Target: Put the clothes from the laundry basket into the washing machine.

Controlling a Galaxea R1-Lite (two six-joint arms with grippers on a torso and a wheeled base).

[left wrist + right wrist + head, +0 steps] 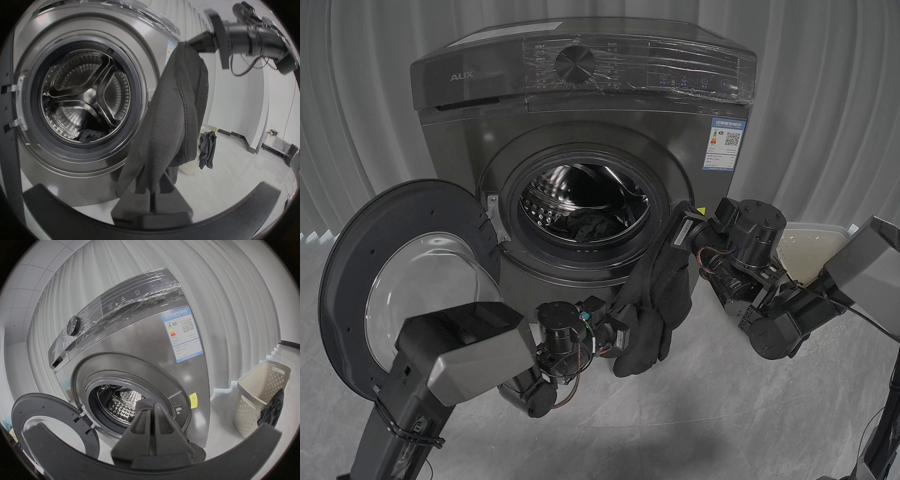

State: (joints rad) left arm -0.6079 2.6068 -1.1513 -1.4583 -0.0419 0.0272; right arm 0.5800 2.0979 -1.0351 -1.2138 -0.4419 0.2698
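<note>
A black garment (656, 294) hangs in front of the washing machine (487, 144), just right of its round opening. My right gripper (679, 220) is shut on the garment's top end; in the right wrist view its fingers (140, 430) pinch dark cloth (144, 403). My left gripper (623, 340) is shut on the lower end, where the cloth (175, 118) runs down into its fingertips (162, 187). Another dark piece (590, 225) lies inside the drum (81, 90). The cream laundry basket (261, 387) stands right of the machine with a dark garment (274, 410) draped over its rim.
The machine's door (406, 275) is swung open to the left, close to my left arm. Grey curtains (825, 100) hang behind the machine. Bare grey floor (700, 400) lies in front of it.
</note>
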